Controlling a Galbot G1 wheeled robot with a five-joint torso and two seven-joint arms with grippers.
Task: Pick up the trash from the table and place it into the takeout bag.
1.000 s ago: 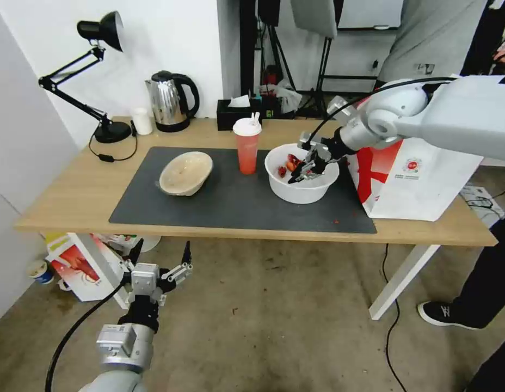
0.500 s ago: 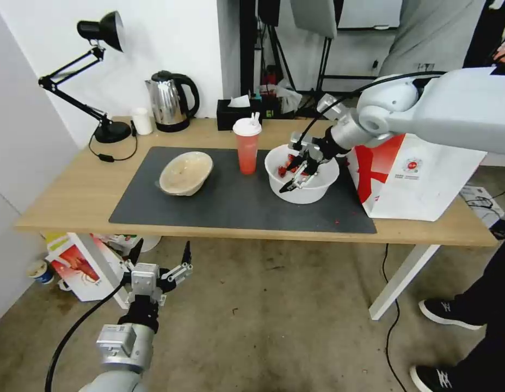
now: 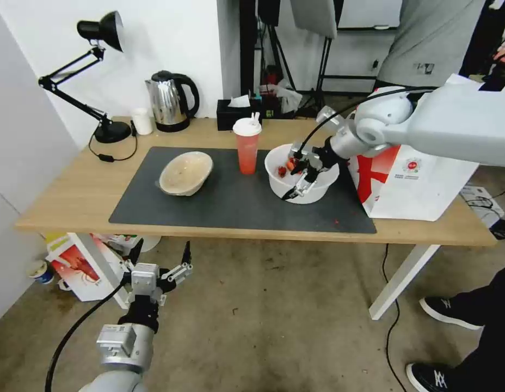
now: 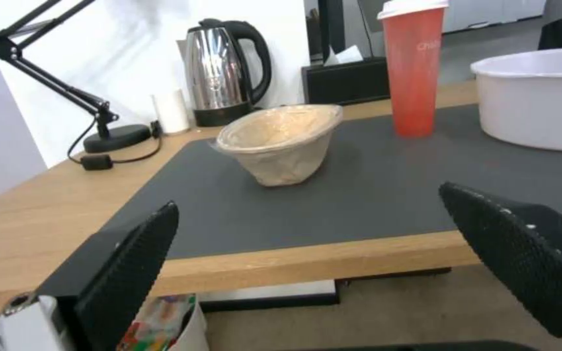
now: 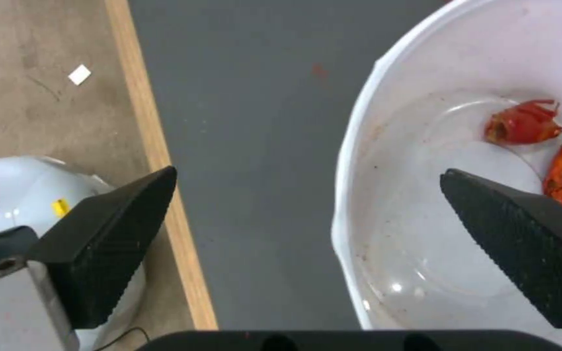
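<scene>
On the table (image 3: 73, 196), the dark mat (image 3: 231, 209) carries the trash: a beige bowl (image 3: 185, 173), a red cup (image 3: 247, 149) with lid and straw, and a large white bowl (image 3: 318, 193) holding red crayfish shells (image 3: 288, 165). My right gripper (image 3: 294, 178) is open and straddles the white bowl's (image 5: 424, 195) near rim. One finger (image 5: 522, 243) is inside it and the other finger (image 5: 99, 243) is outside over the mat (image 5: 249, 146). The takeout bag (image 3: 421, 179) stands right of the bowl. My left gripper (image 3: 157, 256) hangs open below the table's front edge.
A desk lamp (image 3: 100, 81), a kettle (image 3: 171, 100), a small white cup (image 3: 142, 121) and a black tissue box (image 3: 236, 114) line the table's back. A red-and-white box (image 3: 81, 267) lies on the floor at the left. A person's shoes (image 3: 445, 313) are by the right table leg.
My right gripper has come down from over the shells toward the bowl's near rim and now straddles it. The left arm has not moved.
</scene>
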